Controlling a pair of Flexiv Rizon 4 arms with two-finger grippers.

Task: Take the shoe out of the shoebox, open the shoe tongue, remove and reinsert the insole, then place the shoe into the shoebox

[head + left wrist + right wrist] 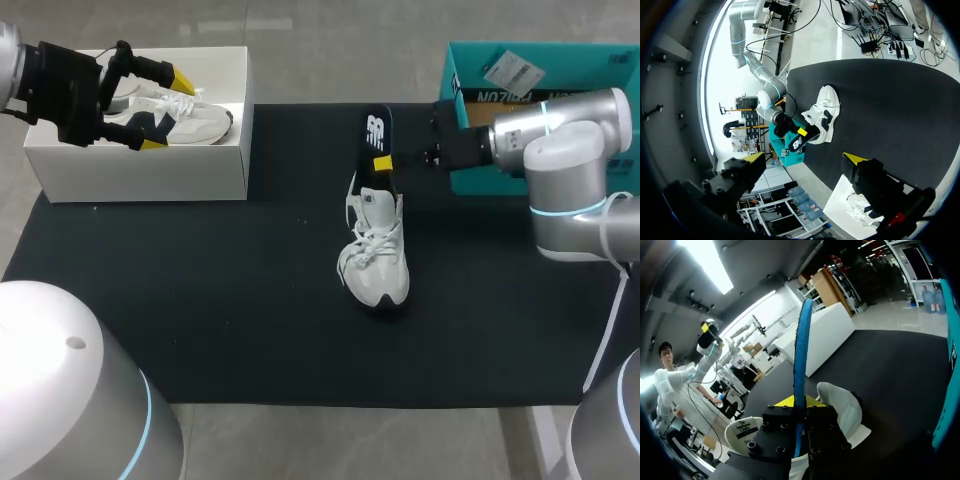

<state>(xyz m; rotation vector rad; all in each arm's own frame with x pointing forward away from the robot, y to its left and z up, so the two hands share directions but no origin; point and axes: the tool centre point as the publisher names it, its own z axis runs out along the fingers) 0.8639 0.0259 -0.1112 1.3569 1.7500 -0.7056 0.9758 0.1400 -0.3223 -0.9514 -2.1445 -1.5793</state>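
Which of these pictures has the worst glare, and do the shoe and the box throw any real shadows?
Left wrist view: worst glare, since the room past the mat burns out to white. Right wrist view: an overhead light flares, yet the insole stays clearly blue. Head view: even light; the shoe and shoebox cast barely visible shadows on the dark mat.
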